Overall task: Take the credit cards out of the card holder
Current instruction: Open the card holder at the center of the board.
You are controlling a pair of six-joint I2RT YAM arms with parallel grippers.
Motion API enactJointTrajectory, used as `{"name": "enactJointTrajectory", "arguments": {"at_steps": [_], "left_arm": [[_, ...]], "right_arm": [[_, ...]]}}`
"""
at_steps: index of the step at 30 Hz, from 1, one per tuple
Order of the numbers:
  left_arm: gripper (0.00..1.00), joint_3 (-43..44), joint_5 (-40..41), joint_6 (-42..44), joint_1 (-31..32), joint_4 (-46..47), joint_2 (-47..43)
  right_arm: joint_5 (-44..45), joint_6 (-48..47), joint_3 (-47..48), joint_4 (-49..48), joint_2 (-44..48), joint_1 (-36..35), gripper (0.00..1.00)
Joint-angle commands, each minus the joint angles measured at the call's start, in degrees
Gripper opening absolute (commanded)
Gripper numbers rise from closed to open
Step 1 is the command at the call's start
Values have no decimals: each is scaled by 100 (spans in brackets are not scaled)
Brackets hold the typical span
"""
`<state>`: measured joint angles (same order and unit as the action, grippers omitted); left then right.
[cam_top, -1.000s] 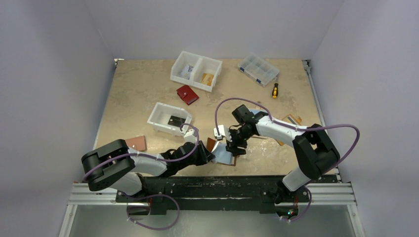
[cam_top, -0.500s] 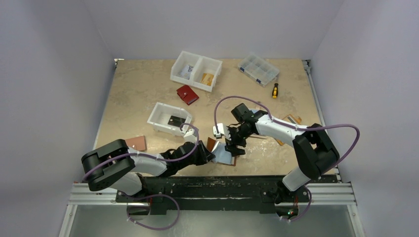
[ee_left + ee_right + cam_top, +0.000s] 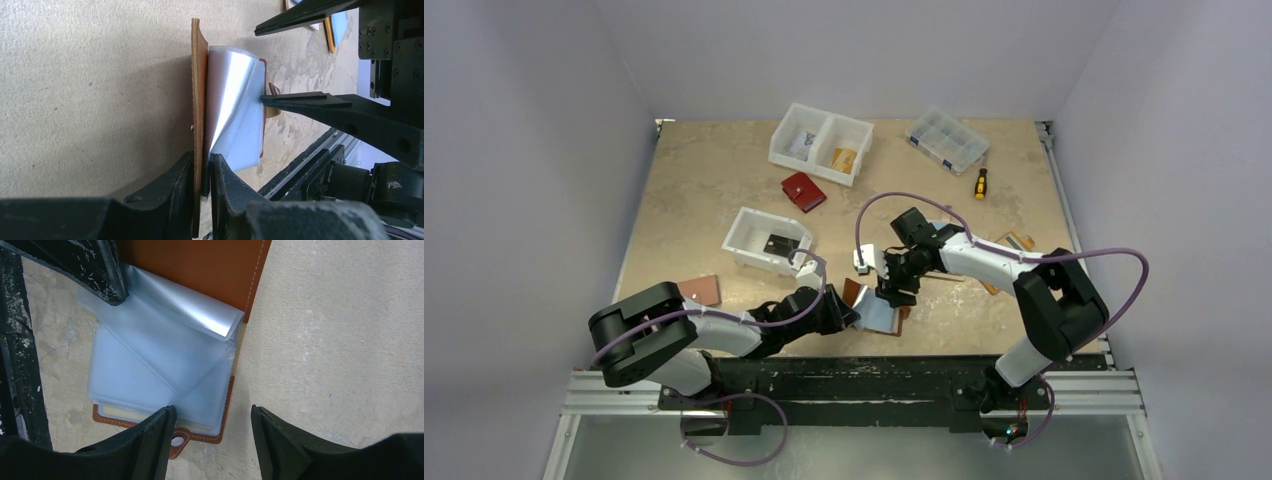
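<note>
Holder orange-brown with pale stitching; its sleeves frosted blue-grey, a yellow edge beneath. Bench mottled beige with dark scuffs.

Your top view is evenly lit from overhead, the table bright, shadows faint. In the left wrist view, the card holder throws a soft shadow toward 9 o'clock, its clear sleeves glare white, and the left gripper at 6 o'clock blurs. The right wrist view is sharp; only the right gripper at 6 o'clock is soft.
</note>
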<state>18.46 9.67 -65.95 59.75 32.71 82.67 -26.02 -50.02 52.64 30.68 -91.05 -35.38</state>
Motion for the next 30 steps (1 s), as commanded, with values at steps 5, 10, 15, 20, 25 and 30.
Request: {"name": "enactJointTrajectory", "arguments": {"at_steps": [5, 10, 15, 20, 25, 30], "left_arm": [[19, -29, -7, 3, -42, 297, 49], [19, -35, -9, 4, -42, 303, 47], [19, -28, -18, 4, -44, 306, 56], [19, -18, -43, 4, -51, 335, 84], [22, -15, -77, 12, -51, 379, 95], [30, -1, -167, 46, -54, 508, 155]], "right_arm": [[0, -381, 4, 305, 10, -48, 70], [-43, -507, 35, 429, 15, -42, 73], [66, -482, 41, 395, -16, -59, 73], [218, -302, -11, 203, -59, -147, 72], [308, -50, -26, -13, -93, -238, 69], [317, 160, 57, -65, -181, -302, 59]]}}
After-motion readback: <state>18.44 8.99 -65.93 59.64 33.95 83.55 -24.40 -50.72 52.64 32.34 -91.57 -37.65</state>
